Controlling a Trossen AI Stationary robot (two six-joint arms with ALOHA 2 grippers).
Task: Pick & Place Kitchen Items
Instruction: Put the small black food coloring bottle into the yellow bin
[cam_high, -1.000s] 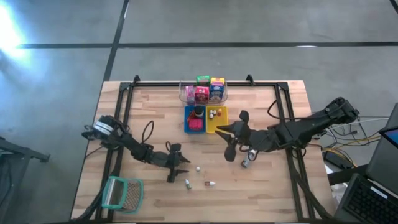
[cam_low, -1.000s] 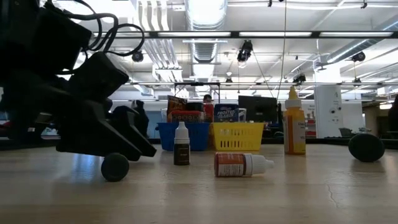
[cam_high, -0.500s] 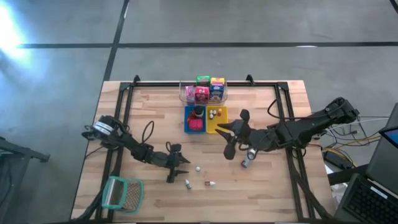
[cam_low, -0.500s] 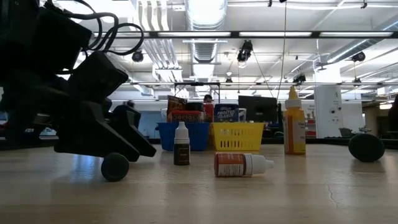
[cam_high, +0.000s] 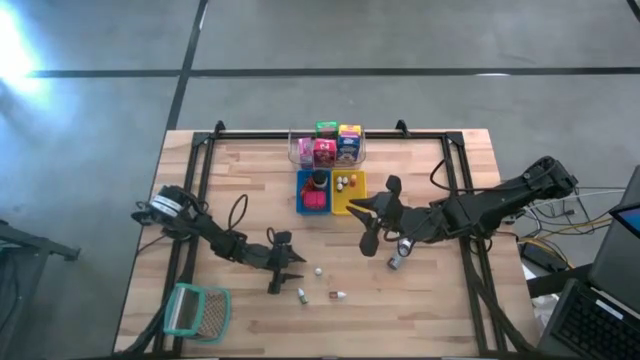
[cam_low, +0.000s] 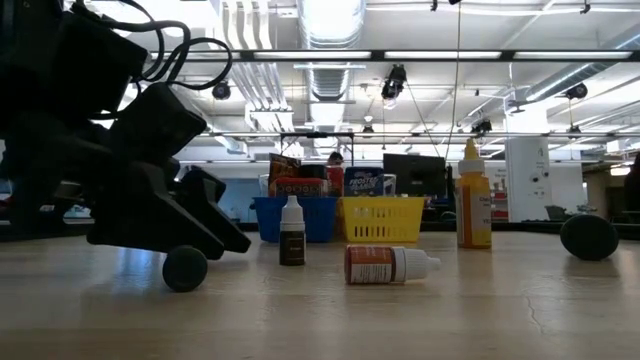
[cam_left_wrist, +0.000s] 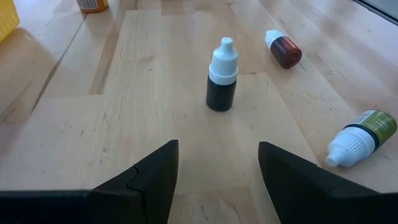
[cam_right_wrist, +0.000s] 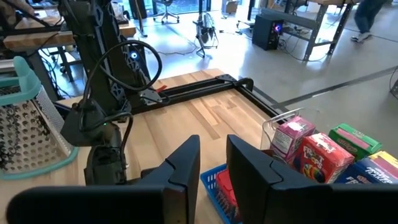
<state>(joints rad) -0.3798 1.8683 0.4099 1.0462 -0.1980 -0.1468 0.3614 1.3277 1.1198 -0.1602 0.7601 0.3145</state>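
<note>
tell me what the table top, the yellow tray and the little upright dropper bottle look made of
Table top: looks like pale wood planks, matte, with visible grain and seams.
Yellow tray: probably moulded plastic; the slotted walls are an even bright colour.
Upright dropper bottle: likely plastic, dark smooth body with a ribbed white cap; glass cannot be ruled out.

Left arm reaches in from the table's left edge, forearm low and angled toward the middle. Left gripper (cam_high: 277, 267) sits down near the tabletop, fingers (cam_left_wrist: 149, 180) spread with a clear gap, nothing between them. Right arm comes in from the right edge, elbow bent, wrist pointing toward the table centre. Right gripper (cam_high: 375, 222) has its fingers (cam_right_wrist: 180, 168) drawn close, only a narrow slit left, nothing seen between them.
</note>
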